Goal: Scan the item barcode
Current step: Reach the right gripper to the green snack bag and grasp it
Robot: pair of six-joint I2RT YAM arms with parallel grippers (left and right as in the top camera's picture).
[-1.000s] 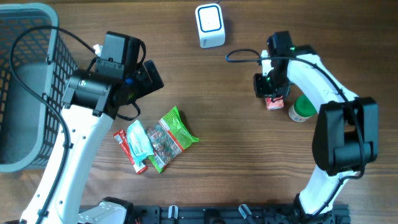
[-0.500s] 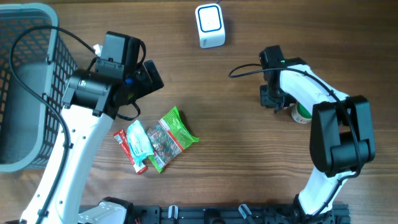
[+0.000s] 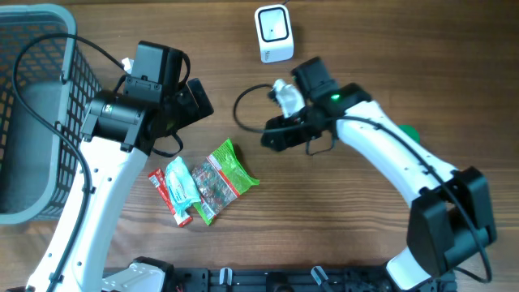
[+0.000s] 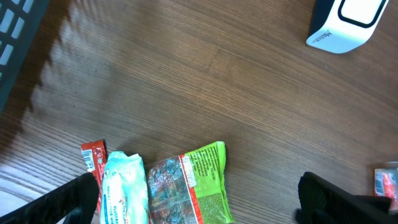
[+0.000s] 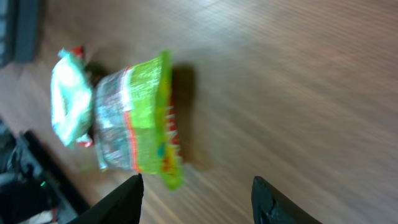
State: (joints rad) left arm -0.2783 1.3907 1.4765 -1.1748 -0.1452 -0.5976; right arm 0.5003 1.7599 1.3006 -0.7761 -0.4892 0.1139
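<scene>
The white barcode scanner [image 3: 273, 32] stands at the back of the table and shows at the top right of the left wrist view [image 4: 348, 22]. A green snack pack [image 3: 229, 172], a pale blue pack [image 3: 182, 183] and a red stick pack [image 3: 165, 193] lie together left of centre. My right gripper [image 3: 272, 139] hangs open and empty just right of the green pack [image 5: 140, 121], above bare wood. My left gripper [image 3: 197, 99] is wide open behind the packs, with the green pack [image 4: 202, 186] lying between its fingertips [image 4: 68, 200] below.
A grey basket [image 3: 32, 113] fills the far left. A green-lidded jar [image 3: 408, 132] peeks out from behind my right arm. A small red thing [image 4: 385, 180] shows at the right edge of the left wrist view. A black cable loops beside the right gripper.
My right gripper let go of the small red item beside the jar, opened, and swung left to the table's centre near the green pack. The left arm has not moved.
</scene>
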